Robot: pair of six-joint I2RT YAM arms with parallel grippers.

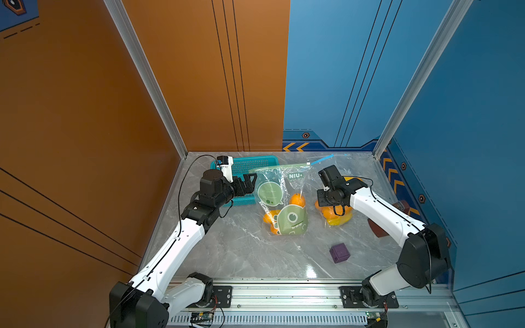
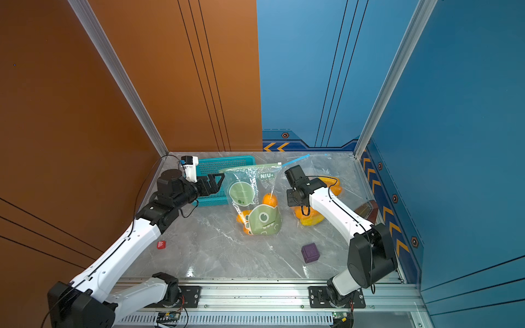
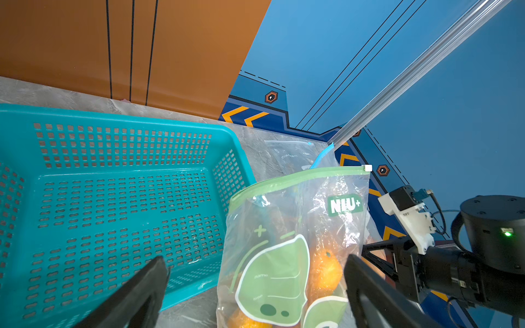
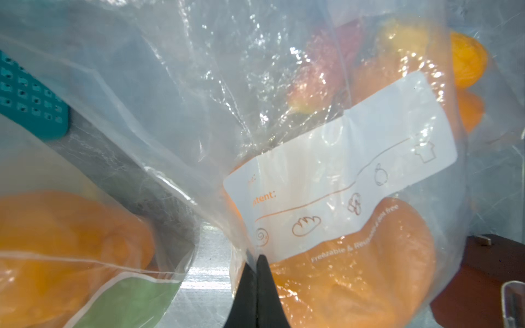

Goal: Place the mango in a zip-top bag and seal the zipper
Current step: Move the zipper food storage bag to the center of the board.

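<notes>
- Bags fill the middle of both top views. The green-zip bag stands mid-table, and its zipper runs from left to right. Its zipper end is raised at the back and its fruit-filled bottom rests on the marble table.
- Just to its right, the blue-zip bag holds orange and yellow fruit, and its blue zipper slants up and back. Which fruit is the mango cannot be told.
- The left gripper hangs spread wide at the green-zip bag's upper left edge, over the teal basket, gripping nothing. The right gripper points down over the blue-zip bag, with its fingertips hidden.
- A purple cube sits well apart, nearer the robot.
- Left wrist view: the left gripper gapes, and the green-zip bag stands upright beyond its fingers. Whether a finger touches the film cannot be told. The green zipper crosses the top as one strip.
- Right wrist view: the right gripper is pressed together, pinching clear film of the blue-zip bag beside its white label. Inside lies a curved orange fruit, its long axis roughly parallel to the label.
</notes>
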